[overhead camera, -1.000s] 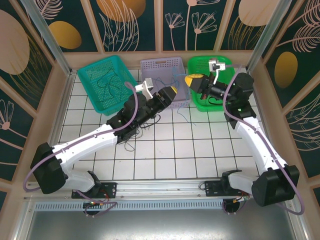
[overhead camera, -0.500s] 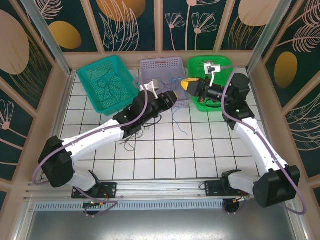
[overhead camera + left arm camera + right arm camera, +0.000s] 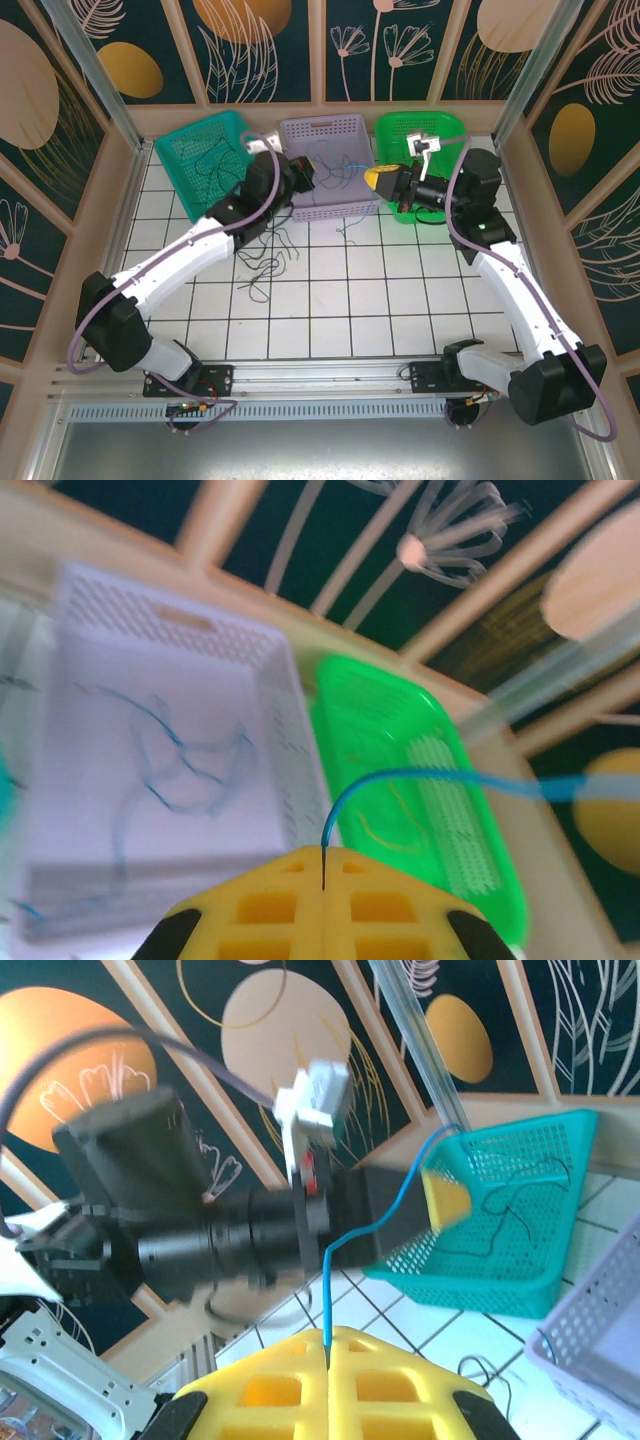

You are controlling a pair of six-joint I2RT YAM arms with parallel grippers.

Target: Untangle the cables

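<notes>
One blue cable (image 3: 450,773) runs between both grippers. My left gripper (image 3: 323,858) is shut on one end of it, yellow jaws pressed together, above the left side of the lilac basket (image 3: 325,150). My right gripper (image 3: 328,1340) is shut on the other end of the blue cable (image 3: 330,1280), just left of the green basket (image 3: 425,135). In the top view the left gripper (image 3: 306,170) and right gripper (image 3: 374,181) face each other a short way apart. A loose tangle of black cables (image 3: 265,262) lies on the white tiles under the left arm.
The teal basket (image 3: 205,160) at the back left holds dark wires. Blue wires (image 3: 170,760) lie in the lilac basket, and a thin yellow-green wire (image 3: 385,825) lies in the green basket. Wooden walls enclose the back and sides.
My left gripper has swung back and to the left, up to the lilac basket. The right gripper has shifted slightly left and nearer. The blue cable stays held between them.
</notes>
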